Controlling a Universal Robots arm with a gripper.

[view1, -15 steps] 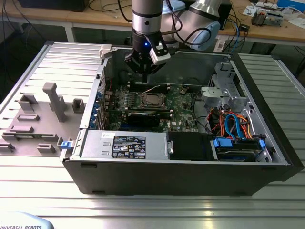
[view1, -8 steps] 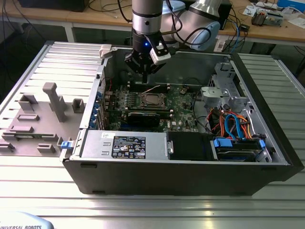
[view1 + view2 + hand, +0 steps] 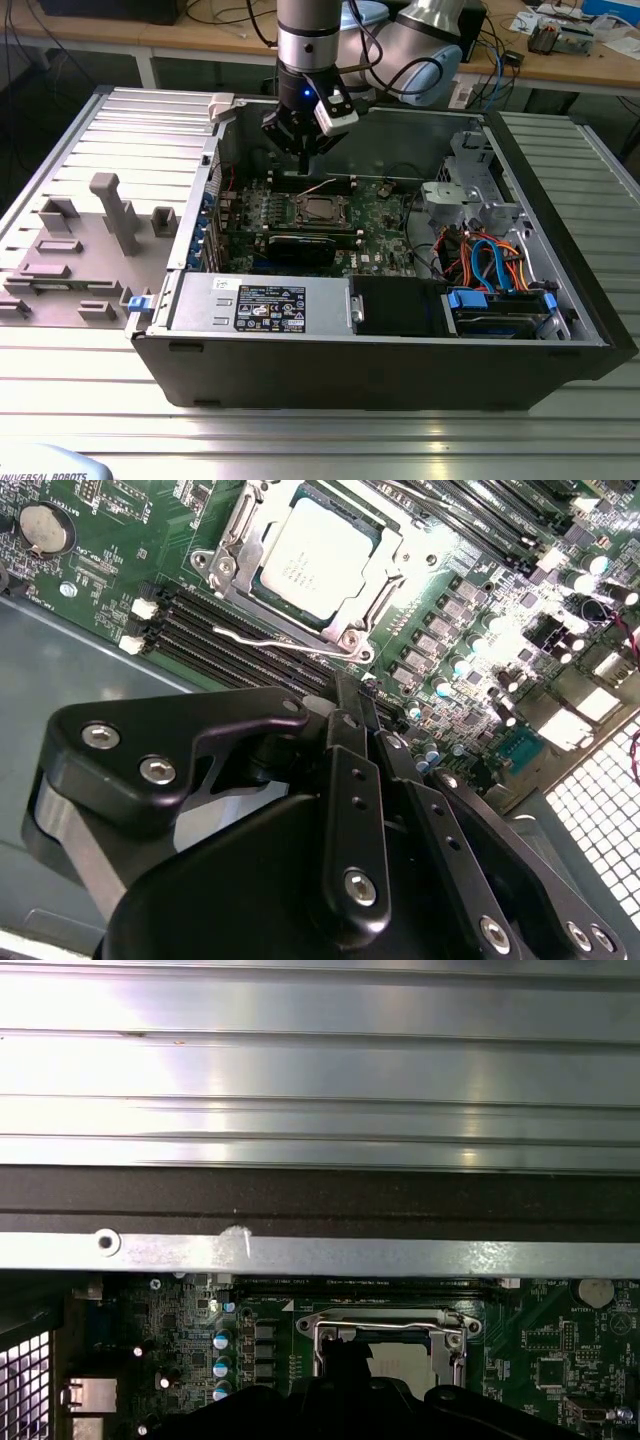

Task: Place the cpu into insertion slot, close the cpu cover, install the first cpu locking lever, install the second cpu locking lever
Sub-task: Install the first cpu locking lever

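Observation:
The cpu (image 3: 318, 555) lies flat in the insertion slot (image 3: 262, 580) on the green board, its silver top showing through the cut-out of the cpu cover (image 3: 395, 575), which lies down over it. A thin silver locking lever (image 3: 265, 640) sits loose along the socket's edge beside the memory slots; in the exterior view it sticks up at an angle (image 3: 318, 187). My gripper (image 3: 365, 695) hangs above the board just behind the socket (image 3: 318, 210), with its black fingers (image 3: 350, 730) together and nothing between them. In the first wrist view the socket (image 3: 390, 1335) shows past my gripper's dark body.
The open black case (image 3: 380, 370) lies on a ribbed metal table. A black card (image 3: 300, 247), the power supply (image 3: 265, 300), coloured cables (image 3: 490, 260) and a drive cage (image 3: 470, 190) surround the board. Grey fixtures (image 3: 110, 215) stand at the exterior view's left. The case wall (image 3: 320, 1250) is close by.

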